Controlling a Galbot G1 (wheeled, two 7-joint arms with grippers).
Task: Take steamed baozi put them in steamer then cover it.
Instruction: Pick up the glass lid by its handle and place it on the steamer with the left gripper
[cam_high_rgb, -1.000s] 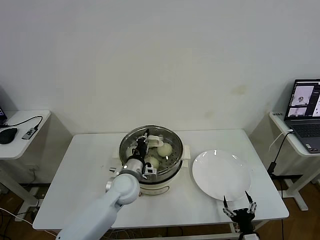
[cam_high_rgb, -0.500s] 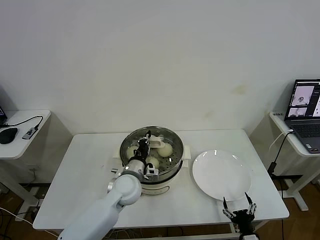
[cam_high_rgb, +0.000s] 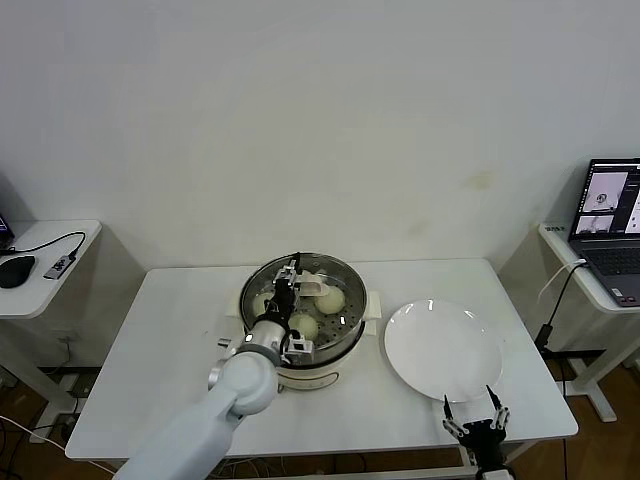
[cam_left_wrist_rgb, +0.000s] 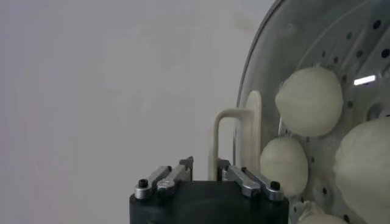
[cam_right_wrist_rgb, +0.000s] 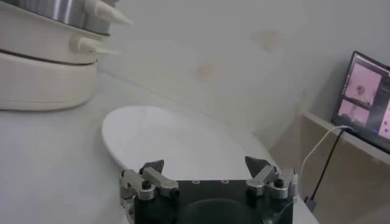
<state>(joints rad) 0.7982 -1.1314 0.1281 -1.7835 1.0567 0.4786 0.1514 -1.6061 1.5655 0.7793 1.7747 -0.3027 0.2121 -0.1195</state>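
Note:
The steamer (cam_high_rgb: 303, 312), a shiny steel pot on a cream base, stands mid-table. Several cream-white baozi (cam_high_rgb: 331, 299) lie on its perforated tray; they also show in the left wrist view (cam_left_wrist_rgb: 309, 101). The clear glass cover (cam_left_wrist_rgb: 259, 85) lies over the pot, its cream handle (cam_left_wrist_rgb: 234, 143) upright. My left gripper (cam_high_rgb: 290, 272) hovers over the pot's left part, just beside the handle (cam_high_rgb: 311, 286). Its fingers stand partly open and hold nothing. My right gripper (cam_high_rgb: 479, 428) is open and empty at the table's front right edge.
A flat white plate (cam_high_rgb: 443, 350) lies bare to the right of the steamer, also in the right wrist view (cam_right_wrist_rgb: 177, 146). Side tables stand at far left, with a mouse and cables, and far right, with a laptop (cam_high_rgb: 612, 235).
My left arm has shifted only slightly while its gripper stays over the steamer by the handle. The right gripper has dropped a little at the front edge.

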